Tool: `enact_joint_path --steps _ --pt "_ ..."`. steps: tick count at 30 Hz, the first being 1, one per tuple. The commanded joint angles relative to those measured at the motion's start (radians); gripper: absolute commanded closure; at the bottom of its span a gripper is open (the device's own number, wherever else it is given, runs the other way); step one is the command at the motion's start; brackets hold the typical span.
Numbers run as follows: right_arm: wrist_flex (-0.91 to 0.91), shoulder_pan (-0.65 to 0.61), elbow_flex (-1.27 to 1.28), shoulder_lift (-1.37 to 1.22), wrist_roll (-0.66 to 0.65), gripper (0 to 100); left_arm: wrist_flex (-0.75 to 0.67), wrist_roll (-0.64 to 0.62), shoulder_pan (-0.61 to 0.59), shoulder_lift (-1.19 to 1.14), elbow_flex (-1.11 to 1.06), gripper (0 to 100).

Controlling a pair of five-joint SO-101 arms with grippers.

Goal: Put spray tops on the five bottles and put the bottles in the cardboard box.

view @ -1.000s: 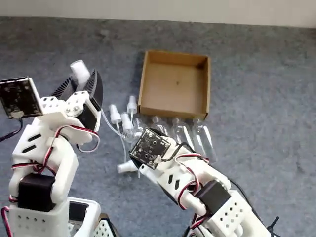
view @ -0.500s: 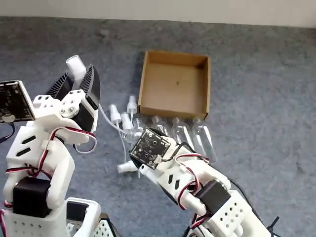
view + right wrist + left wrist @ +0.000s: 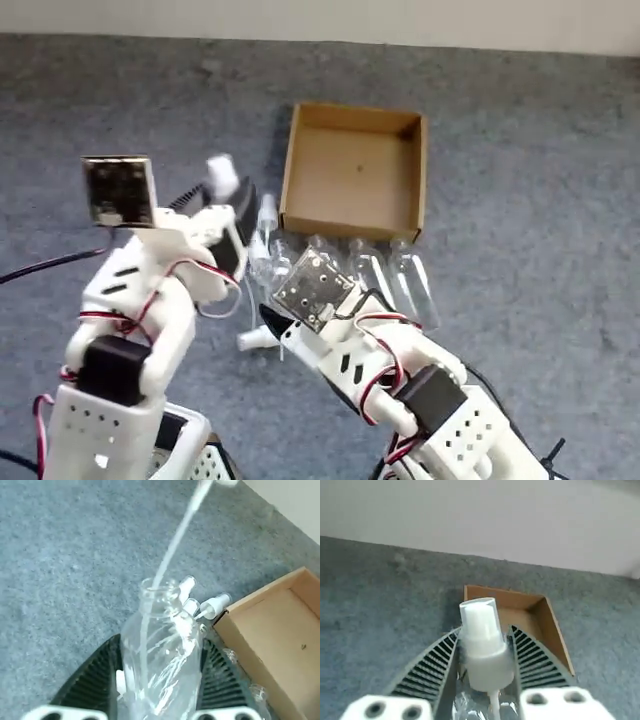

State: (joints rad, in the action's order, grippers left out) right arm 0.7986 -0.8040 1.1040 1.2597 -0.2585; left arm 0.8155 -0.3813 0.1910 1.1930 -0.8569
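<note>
1. The left gripper (image 3: 482, 652) has its jaws drawn narrow on the collar of a spray top (image 3: 481, 630), with the nozzle sticking out past the tips. The right gripper (image 3: 160, 675) has its jaws clamped on the body of a clear bottle (image 3: 162, 680), mouth outward. Both are held above the grey table (image 3: 520, 150), just off the near-left corner of the cardboard box (image 3: 350, 180).
2. The dip tube (image 3: 175, 545) runs through the bottle's mouth and down inside, but the cap is well apart from the neck. The step in hand looks like seating the top.
3. Bring the top down along the tube's own line, with collar and neck on one axis. The tube is thin and will likely bow if pushed askew.
4. The bottle wall looks thin, so a harder squeeze may dent it.
5. I cannot tell whether the collar screws or snaps on. Stop at contact, then twist gently.
6. The other bottles (image 3: 410, 275) lie along the box's near wall, with loose tops (image 3: 215, 604) by its corner. None is boxed yet.
</note>
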Motion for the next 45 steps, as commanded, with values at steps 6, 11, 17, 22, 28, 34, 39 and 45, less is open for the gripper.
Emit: enact_joint_path --steps 6,11,17,22,28,34,39,45 --pt "-0.025 -0.004 -0.008 0.024 0.014 99.5 -0.017 -0.003 0.077 0.015 -0.096 100" --pt "-0.025 -0.004 -0.007 0.025 0.012 99.5 0.005 0.002 0.105 0.136 -0.165 100" --pt "-0.137 -0.004 -0.012 0.021 0.087 99.5 -0.002 0.003 0.105 0.349 -0.283 100" --pt "-0.222 -0.002 -0.012 0.019 0.146 99.5 -0.002 0.005 0.105 0.398 -0.331 100" --pt "-0.222 0.028 -0.010 0.019 0.146 99.5 -0.002 0.072 0.145 0.389 -0.346 100" --pt "-0.222 0.027 -0.010 0.024 0.146 99.5 0.002 0.130 0.193 0.389 -0.348 99" --pt "-0.222 0.028 -0.010 0.024 0.146 99.5 0.003 0.130 0.193 0.397 -0.346 88" --pt "-0.223 0.036 -0.010 0.024 0.146 99.5 0.003 0.132 0.189 0.400 -0.337 86"
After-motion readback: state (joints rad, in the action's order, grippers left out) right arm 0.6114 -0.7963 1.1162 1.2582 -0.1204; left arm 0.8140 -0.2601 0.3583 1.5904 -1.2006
